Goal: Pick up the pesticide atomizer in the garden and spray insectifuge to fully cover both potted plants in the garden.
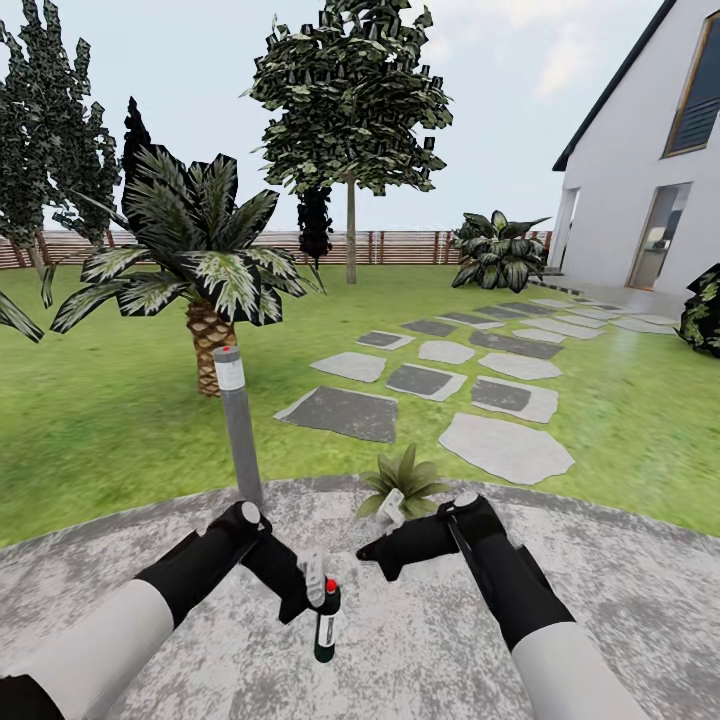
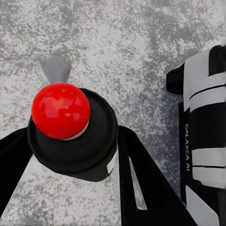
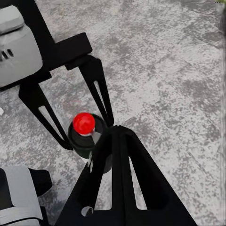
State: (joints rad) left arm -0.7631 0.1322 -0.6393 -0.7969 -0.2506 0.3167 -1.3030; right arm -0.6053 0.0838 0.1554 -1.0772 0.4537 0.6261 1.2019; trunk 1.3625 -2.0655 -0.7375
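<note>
Pesticide atomizer gripped by left pincer; right pincer closed, beside potted plant.

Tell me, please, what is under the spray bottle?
Under the spray bottle, held between the left fingers, lies mottled grey paving. The spot directly beneath its base is covered.

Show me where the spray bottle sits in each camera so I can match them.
Head view: spray bottle low centre, at the left gripper.
Left wrist view: its red-topped head, left of centre.
Right wrist view: just left of centre.
Shared landmark: mottled grey patio beneath it.
</note>
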